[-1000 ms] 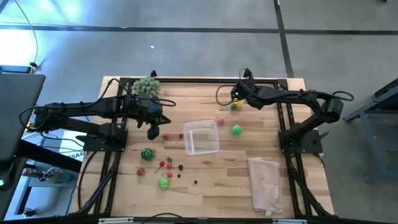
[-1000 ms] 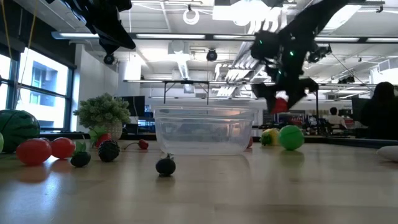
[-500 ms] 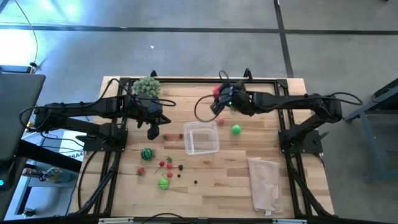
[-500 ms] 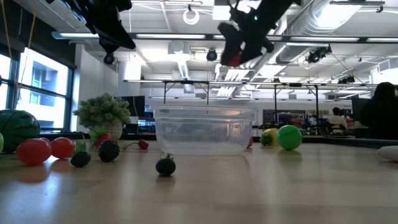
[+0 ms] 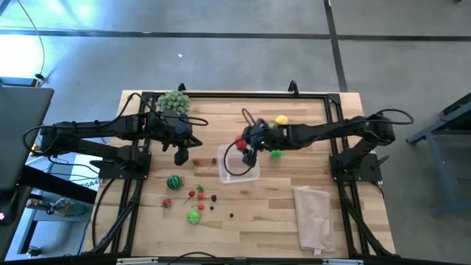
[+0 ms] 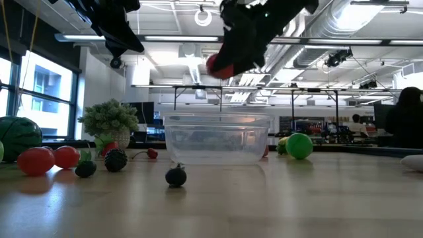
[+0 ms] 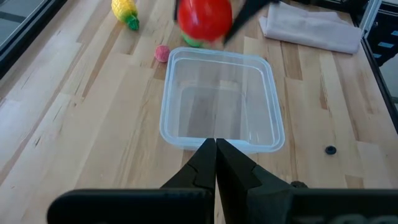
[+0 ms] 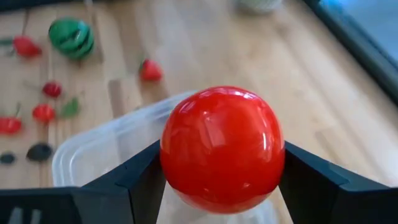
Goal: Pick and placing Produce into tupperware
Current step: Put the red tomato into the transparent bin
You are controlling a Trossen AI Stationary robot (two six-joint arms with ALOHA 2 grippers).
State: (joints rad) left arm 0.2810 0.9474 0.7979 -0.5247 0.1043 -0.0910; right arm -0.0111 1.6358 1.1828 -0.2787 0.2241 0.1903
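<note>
Gripping a glossy red ball [image 8: 221, 149], right end effector [image 5: 243, 145] hovers over clear squarish tupperware [image 5: 237, 163].

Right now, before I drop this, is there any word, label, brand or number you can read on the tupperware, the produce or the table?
None can be read.
The tupperware is clear plastic with no print showing.
The red ball in the right gripper has a plain glossy surface.
The table is bare wood, with no markings.

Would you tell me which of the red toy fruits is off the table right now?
The large glossy red ball, clamped in the right gripper above the clear tub; the other red pieces lie on the wood.
</note>
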